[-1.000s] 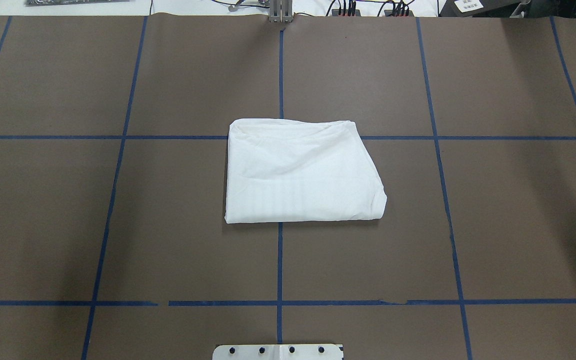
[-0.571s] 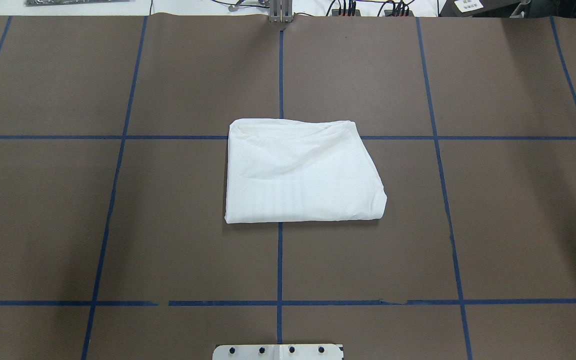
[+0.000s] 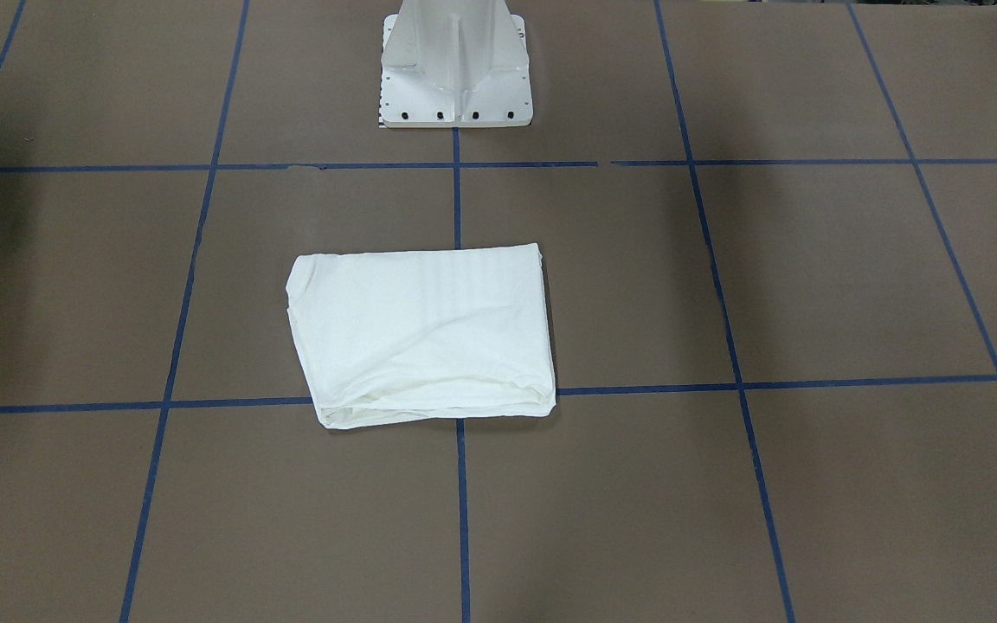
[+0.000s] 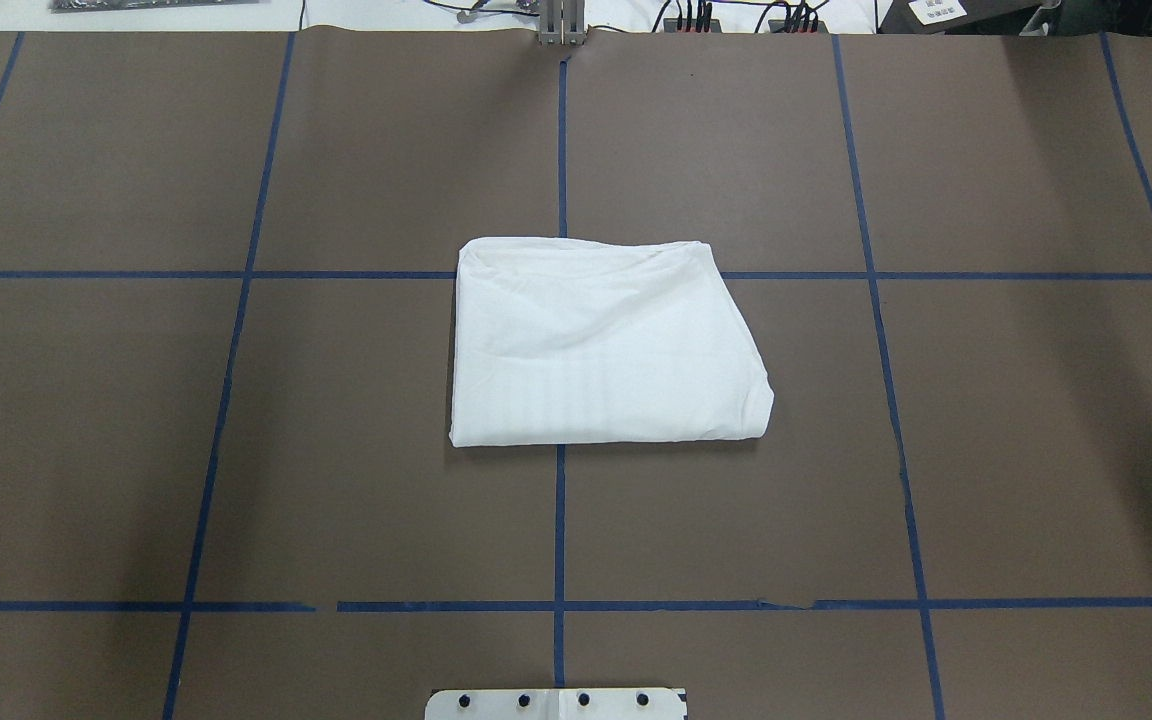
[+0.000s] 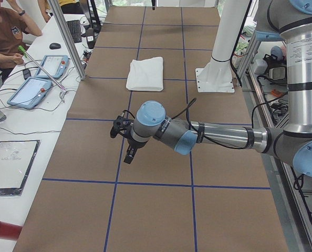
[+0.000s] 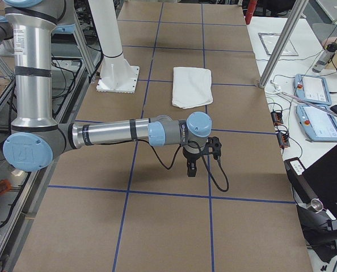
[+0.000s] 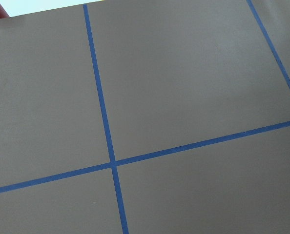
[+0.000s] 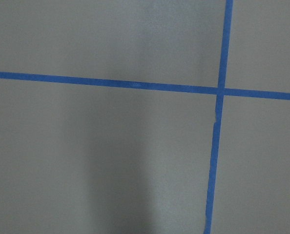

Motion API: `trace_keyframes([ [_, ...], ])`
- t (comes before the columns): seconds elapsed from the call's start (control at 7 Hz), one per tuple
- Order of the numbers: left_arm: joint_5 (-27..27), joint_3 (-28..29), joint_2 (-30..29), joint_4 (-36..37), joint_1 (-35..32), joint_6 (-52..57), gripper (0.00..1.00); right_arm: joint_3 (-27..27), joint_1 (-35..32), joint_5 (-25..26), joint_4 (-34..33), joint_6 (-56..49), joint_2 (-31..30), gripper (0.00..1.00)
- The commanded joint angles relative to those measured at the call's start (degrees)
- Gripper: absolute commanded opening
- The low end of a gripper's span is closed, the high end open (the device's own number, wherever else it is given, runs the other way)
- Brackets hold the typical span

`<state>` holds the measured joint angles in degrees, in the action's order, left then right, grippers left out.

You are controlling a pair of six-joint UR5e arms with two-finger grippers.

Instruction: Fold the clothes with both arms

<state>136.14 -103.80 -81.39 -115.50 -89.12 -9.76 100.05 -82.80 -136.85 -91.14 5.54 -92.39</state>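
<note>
White shirt (image 4: 596,345) lies folded mid-tabletop (image 4: 136,450); left end effector (image 5: 128,152) and right end effector (image 6: 190,168) hover toward opposite edges, both spread open. Any re-grab could drag the layers apart.

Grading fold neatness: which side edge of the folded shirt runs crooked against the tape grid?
The edge of the shirt on the robot's right: it slants outward toward the pedestal base, while the left edge runs nearly parallel to the blue tape.

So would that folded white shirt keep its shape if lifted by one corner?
Probably not: the folded white shirt shows wrinkles and loose layers at one edge, so it would likely droop and unfold. It looks thin, probably light. Pushed across the brown table cover, it may bunch.
</note>
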Motion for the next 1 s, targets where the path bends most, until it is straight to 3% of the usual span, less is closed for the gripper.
trace_keyframes([
  [0.0,0.0,0.0,0.0,0.0,0.0,0.0,1.00,-0.3,0.0,0.0,0.0,0.0,0.0,1.00],
  [0.86,-0.3,-0.4,0.0,0.1,0.0,0.1,1.00,1.4,0.0,0.4,0.0,-0.1,-0.2,1.00],
])
